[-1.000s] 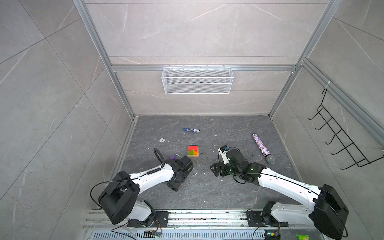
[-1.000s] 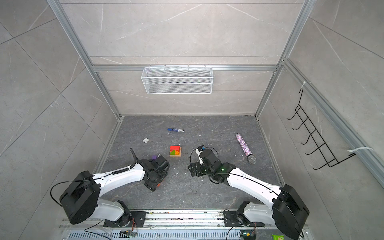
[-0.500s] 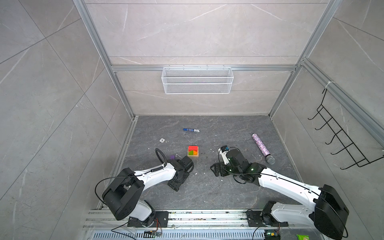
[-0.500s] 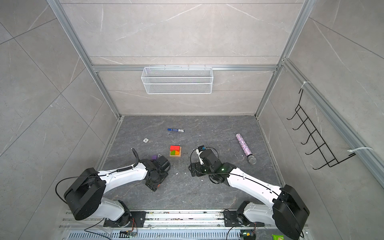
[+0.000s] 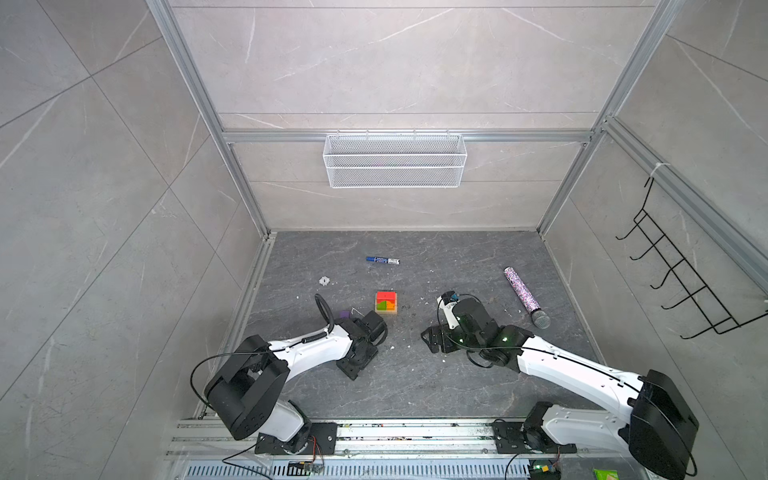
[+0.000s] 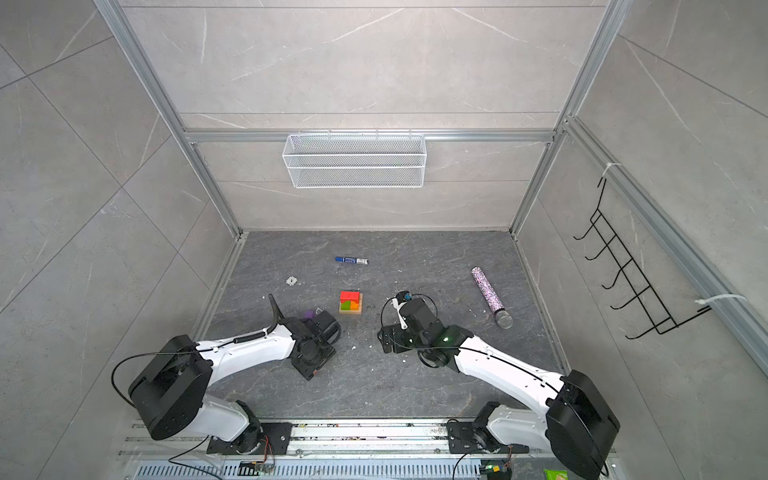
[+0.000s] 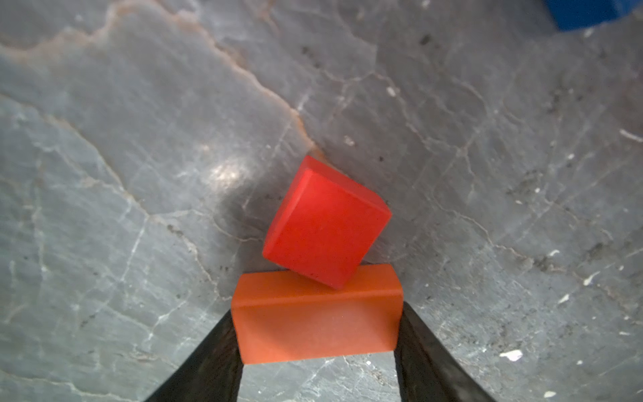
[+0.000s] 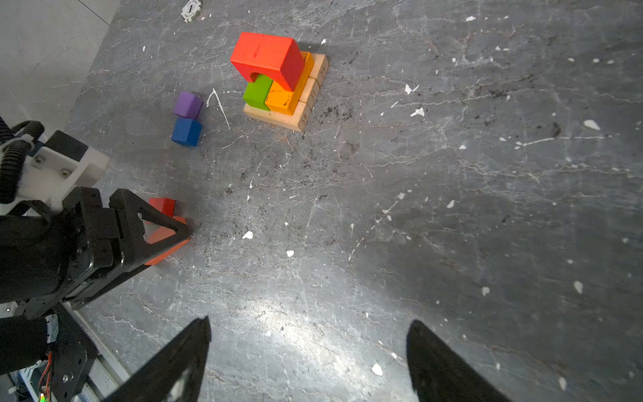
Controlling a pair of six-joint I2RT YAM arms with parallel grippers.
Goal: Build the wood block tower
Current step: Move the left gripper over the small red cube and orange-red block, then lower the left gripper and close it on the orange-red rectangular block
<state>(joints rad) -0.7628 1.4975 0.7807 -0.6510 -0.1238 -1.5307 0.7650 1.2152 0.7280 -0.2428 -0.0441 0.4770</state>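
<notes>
The tower stands mid-floor: a tan base, green and orange blocks, and a red arch block on top; it shows in both top views. My left gripper is low on the floor, shut on an orange oblong block, one finger against each end. A red cube leans on that block's far edge. A purple cube and a blue cube lie loose beside the tower. My right gripper hangs open over bare floor, holding nothing.
A blue marker pen lies toward the back of the floor. A glittery microphone lies at the right. A small white token sits at the back left. A wire basket hangs on the back wall and a black hook rack on the right wall.
The left jaws have closed in onto the ends of the orange block. The left arm's elbow has shifted slightly; the right arm has stayed put.
</notes>
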